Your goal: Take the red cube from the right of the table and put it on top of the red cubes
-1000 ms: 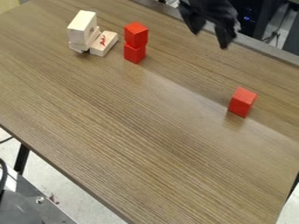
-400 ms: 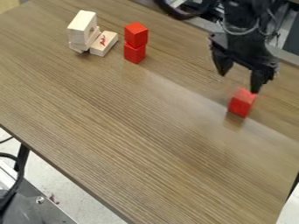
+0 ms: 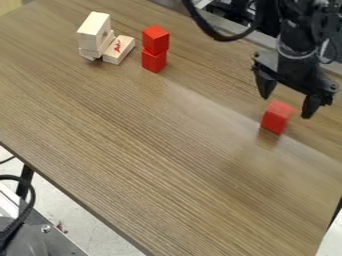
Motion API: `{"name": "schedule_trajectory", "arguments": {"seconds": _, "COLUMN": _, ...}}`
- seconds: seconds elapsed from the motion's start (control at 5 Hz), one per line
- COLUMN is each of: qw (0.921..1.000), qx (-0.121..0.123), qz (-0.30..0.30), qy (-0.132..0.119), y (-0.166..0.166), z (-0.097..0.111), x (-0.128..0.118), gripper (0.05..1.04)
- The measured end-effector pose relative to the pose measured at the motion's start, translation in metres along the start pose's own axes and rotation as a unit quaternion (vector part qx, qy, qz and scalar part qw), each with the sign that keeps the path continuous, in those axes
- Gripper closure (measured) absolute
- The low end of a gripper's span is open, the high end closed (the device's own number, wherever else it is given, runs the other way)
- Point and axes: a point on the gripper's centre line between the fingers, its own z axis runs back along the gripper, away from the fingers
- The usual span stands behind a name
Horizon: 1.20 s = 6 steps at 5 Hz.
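One red cube, seemingly of painted wood [image 3: 276, 120], stands alone at the right of the brown wood-grain table [image 3: 160, 150]. The black two-finger gripper [image 3: 286, 107] hangs over it with fingers spread apart, holding nothing. I judge the cube light, stiff, not fragile, but maybe a little slippery; better to take it squarely by two opposite side faces, for stacking on the two piled red cubes [image 3: 155, 45].

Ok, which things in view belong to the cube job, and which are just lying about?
Part of the job:
- lone red cube on the right
- stack of two red cubes
- pincer, open over the lone cube

Just lying about:
- pale wooden blocks beside the stack
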Motion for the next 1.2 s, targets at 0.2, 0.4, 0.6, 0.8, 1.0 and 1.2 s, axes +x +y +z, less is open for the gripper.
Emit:
{"name": "schedule_trajectory", "arguments": {"seconds": 0.2, "qw": 0.9996, "qx": 0.011, "qz": 0.025, "qy": -0.007, "y": 0.002, "z": -0.007, "x": 0.000, "gripper": 0.085}}
{"name": "schedule_trajectory", "arguments": {"seconds": 0.4, "qw": 0.9996, "qx": 0.019, "qz": 0.023, "qy": -0.002, "y": 0.004, "z": -0.016, "x": -0.003, "gripper": 0.084}}
{"name": "schedule_trajectory", "arguments": {"seconds": 0.6, "qw": 0.9995, "qx": 0.015, "qz": 0.029, "qy": -0.004, "y": 0.003, "z": -0.017, "x": -0.002, "gripper": 0.084}}
{"name": "schedule_trajectory", "arguments": {"seconds": 0.8, "qw": 0.9996, "qx": 0.012, "qz": 0.026, "qy": 0.000, "y": 0.002, "z": -0.025, "x": -0.005, "gripper": 0.085}}
{"name": "schedule_trajectory", "arguments": {"seconds": 1.0, "qw": 0.9999, "qx": 0.002, "qz": 0.012, "qy": -0.001, "y": -0.001, "z": -0.036, "x": -0.006, "gripper": 0.133}}
{"name": "schedule_trajectory", "arguments": {"seconds": 1.2, "qw": 0.9998, "qx": 0.004, "qz": -0.018, "qy": -0.010, "y": -0.001, "z": -0.049, "x": -0.006, "gripper": 0.398}}
